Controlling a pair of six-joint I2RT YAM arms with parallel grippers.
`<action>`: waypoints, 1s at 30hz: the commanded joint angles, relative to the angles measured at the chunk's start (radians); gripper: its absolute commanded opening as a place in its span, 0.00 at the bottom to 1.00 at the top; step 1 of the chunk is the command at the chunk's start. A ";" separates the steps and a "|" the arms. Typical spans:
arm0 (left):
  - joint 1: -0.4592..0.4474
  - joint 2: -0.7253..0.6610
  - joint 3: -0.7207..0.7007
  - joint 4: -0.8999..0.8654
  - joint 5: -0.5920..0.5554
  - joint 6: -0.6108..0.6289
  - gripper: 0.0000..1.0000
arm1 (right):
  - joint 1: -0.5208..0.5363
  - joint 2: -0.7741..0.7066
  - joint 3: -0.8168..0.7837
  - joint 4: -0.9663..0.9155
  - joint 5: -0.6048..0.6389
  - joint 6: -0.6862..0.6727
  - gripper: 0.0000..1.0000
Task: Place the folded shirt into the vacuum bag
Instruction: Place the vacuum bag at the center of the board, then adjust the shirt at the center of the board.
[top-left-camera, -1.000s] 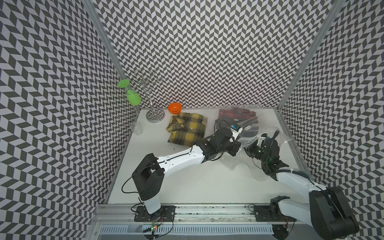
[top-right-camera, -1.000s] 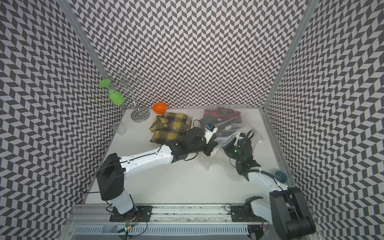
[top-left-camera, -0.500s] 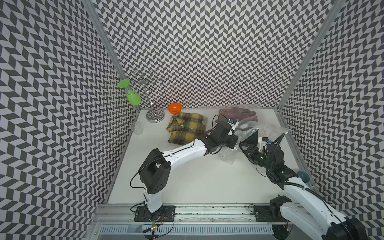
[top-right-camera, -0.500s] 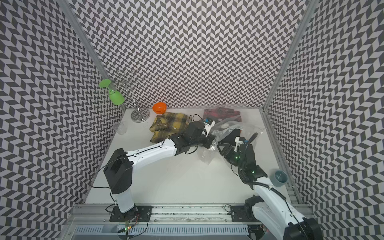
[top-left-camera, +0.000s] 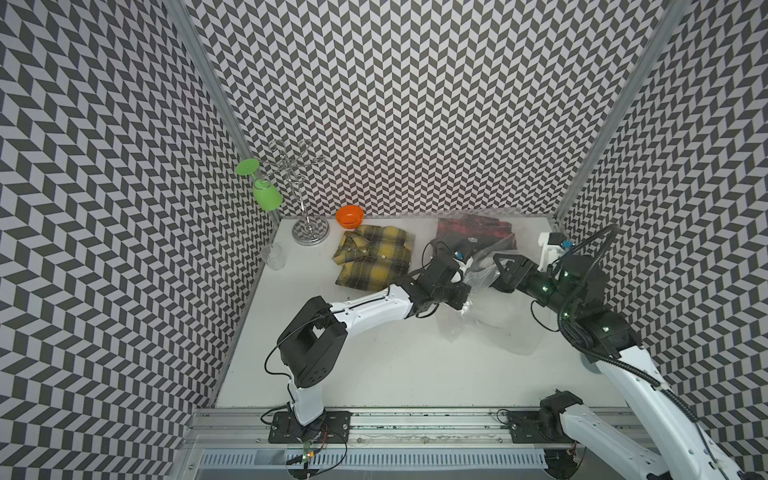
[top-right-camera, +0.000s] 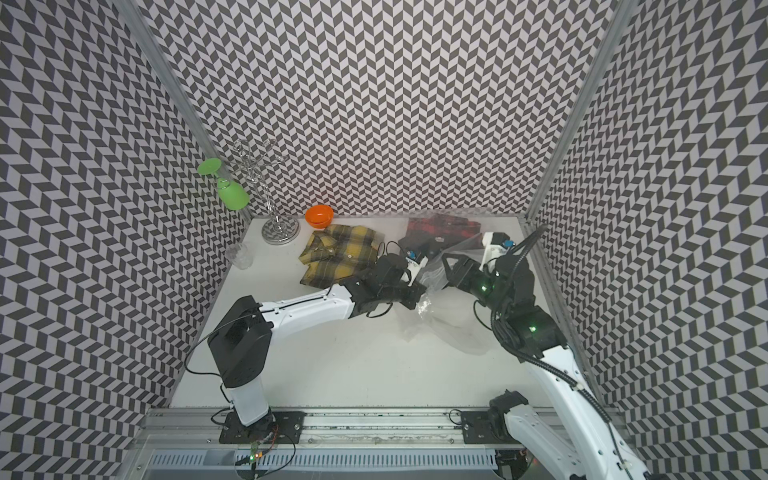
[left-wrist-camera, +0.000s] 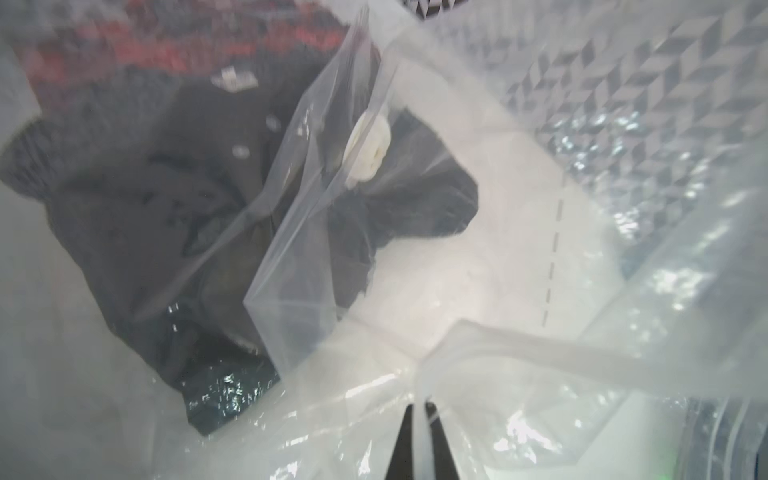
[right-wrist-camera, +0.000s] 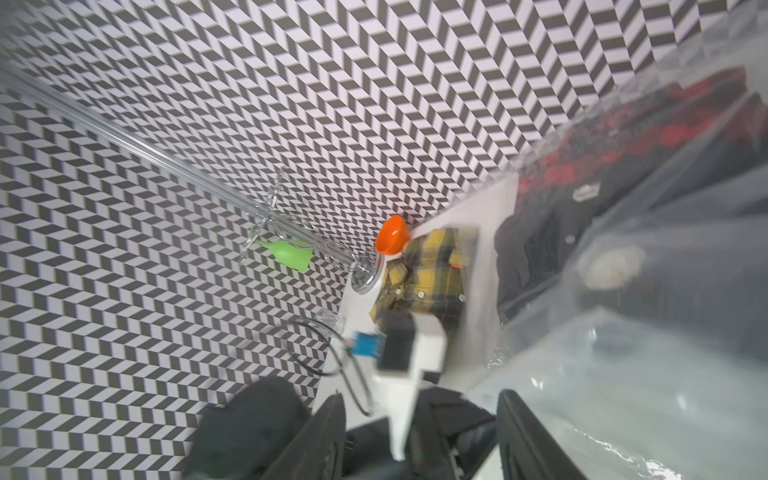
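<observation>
The clear vacuum bag (top-left-camera: 490, 320) (top-right-camera: 453, 324) lies crumpled on the white table, right of centre. My left gripper (top-left-camera: 465, 296) (top-right-camera: 417, 298) (left-wrist-camera: 419, 409) is shut on a fold of its film. The bag's white valve (left-wrist-camera: 370, 145) (right-wrist-camera: 611, 266) shows through the plastic. My right gripper (top-left-camera: 496, 272) (top-right-camera: 451, 270) (right-wrist-camera: 419, 415) hovers open just right of the left one, pointing at it, with nothing held. A yellow plaid folded shirt (top-left-camera: 374, 257) (top-right-camera: 338, 257) (right-wrist-camera: 428, 274) lies on the table outside the bag. Dark and red plaid clothes (top-left-camera: 473, 237) (left-wrist-camera: 166, 187) lie behind the film.
At the back left stand a metal glass rack (top-left-camera: 307, 208) with a green glass (top-left-camera: 266, 195) hanging on it, an orange bowl (top-left-camera: 350, 216) and a clear cup (top-left-camera: 274, 257). Patterned walls close three sides. Bare table (top-left-camera: 395, 365) lies toward the front rail.
My right arm has lifted and drawn back to the right, and its gripper now points left at the bag. The left gripper stays shut on the film and has moved slightly lower.
</observation>
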 joint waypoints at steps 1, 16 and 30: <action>0.001 -0.044 -0.106 0.028 0.063 -0.030 0.02 | 0.008 0.062 0.091 -0.068 0.023 -0.073 0.59; -0.025 -0.465 -0.289 -0.071 0.091 -0.013 0.69 | 0.022 0.500 0.336 -0.015 -0.077 -0.179 0.58; 0.462 -0.680 -0.434 -0.159 0.001 -0.099 0.69 | 0.298 1.056 0.689 -0.071 -0.042 -0.063 0.54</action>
